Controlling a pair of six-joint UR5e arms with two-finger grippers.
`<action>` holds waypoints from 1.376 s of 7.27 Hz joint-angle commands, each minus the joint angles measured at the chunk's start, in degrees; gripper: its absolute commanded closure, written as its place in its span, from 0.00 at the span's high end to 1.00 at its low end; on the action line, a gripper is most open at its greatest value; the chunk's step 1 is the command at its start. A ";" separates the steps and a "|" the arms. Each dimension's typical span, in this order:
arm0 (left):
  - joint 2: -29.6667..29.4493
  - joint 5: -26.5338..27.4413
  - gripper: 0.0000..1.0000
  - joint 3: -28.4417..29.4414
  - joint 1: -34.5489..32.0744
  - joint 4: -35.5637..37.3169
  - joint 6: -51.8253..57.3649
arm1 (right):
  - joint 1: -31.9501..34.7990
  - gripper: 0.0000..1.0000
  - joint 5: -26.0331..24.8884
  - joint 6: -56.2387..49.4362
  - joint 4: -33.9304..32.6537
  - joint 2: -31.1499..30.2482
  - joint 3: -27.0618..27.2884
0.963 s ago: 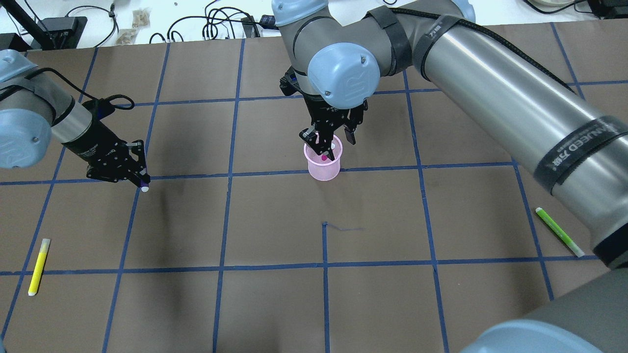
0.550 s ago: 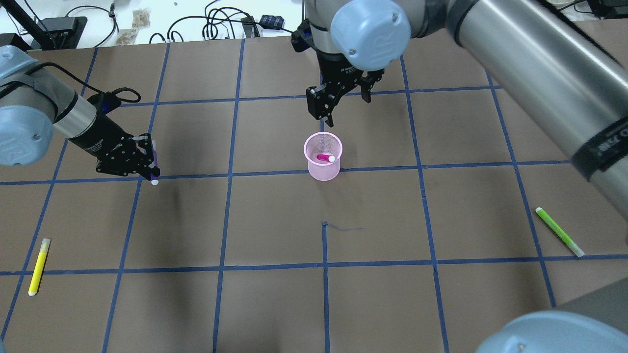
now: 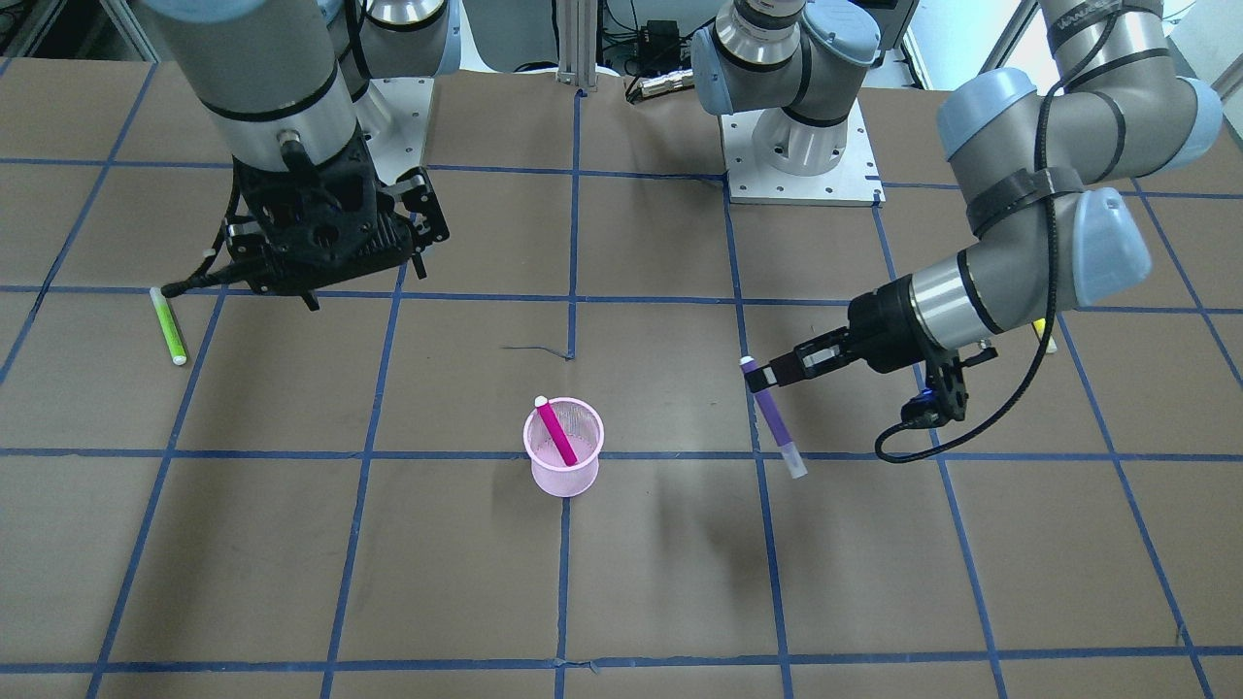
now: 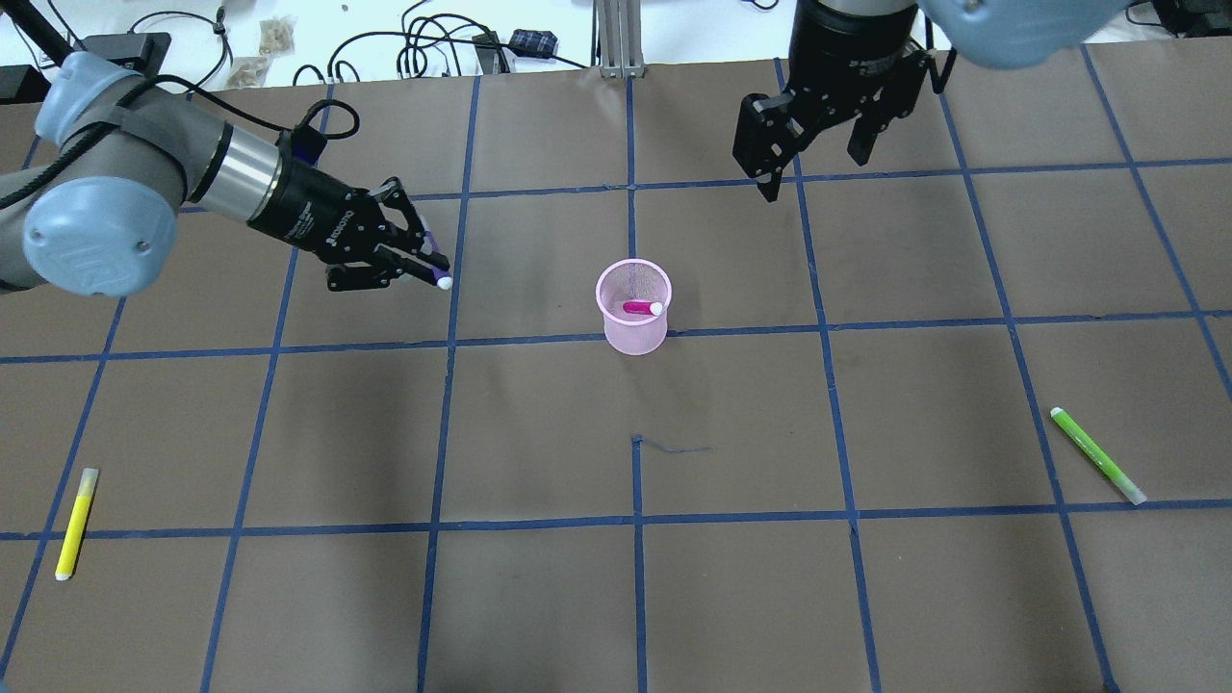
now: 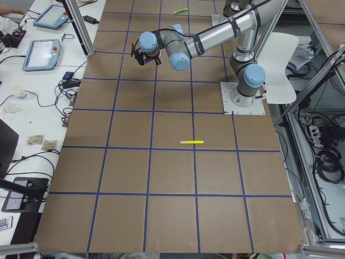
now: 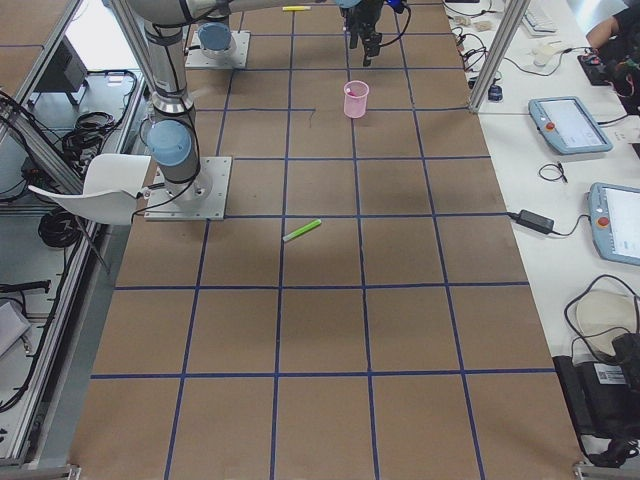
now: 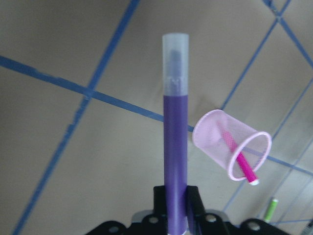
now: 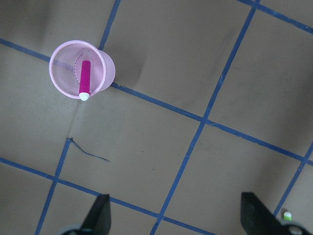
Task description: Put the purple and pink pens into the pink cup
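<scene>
The pink mesh cup (image 4: pixel 632 332) stands upright near the table's middle, and the pink pen (image 4: pixel 639 308) leans inside it. The cup (image 3: pixel 563 476) and the pink pen (image 3: pixel 557 434) also show in the front view. My left gripper (image 4: pixel 421 258) is shut on the purple pen (image 3: pixel 775 417), held off the table to the cup's left. In the left wrist view the purple pen (image 7: pixel 175 142) points past the cup (image 7: pixel 215 142). My right gripper (image 4: pixel 808 164) is open and empty, high and beyond the cup on its right. The right wrist view looks down on the cup (image 8: pixel 100 61).
A yellow pen (image 4: pixel 75 525) lies at the near left. A green pen (image 4: pixel 1097 455) lies at the near right and also shows in the front view (image 3: pixel 167 325). Cables lie past the table's far edge (image 4: pixel 423 48).
My right gripper let go of the pink pen in the cup, then rose and pulled back to the far right. My left gripper carried the purple pen rightward toward the cup.
</scene>
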 commanded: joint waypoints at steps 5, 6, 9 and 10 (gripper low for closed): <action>-4.25 -27.77 0.00 -0.46 -10.62 5.19 -39.65 | -7.02 1.00 2.19 4.33 -8.45 -9.77 11.09; -5.22 -27.97 0.00 -1.33 -11.23 5.27 -41.10 | -7.10 1.00 -1.40 4.33 -8.19 -10.03 11.09; -8.83 -27.89 0.00 -2.13 -11.94 5.36 -40.67 | -7.02 1.00 -1.78 4.33 -7.57 -10.12 11.27; -10.14 -27.89 0.04 -1.96 -11.94 5.62 -40.50 | -7.02 1.00 -1.61 4.33 -7.66 -10.12 11.18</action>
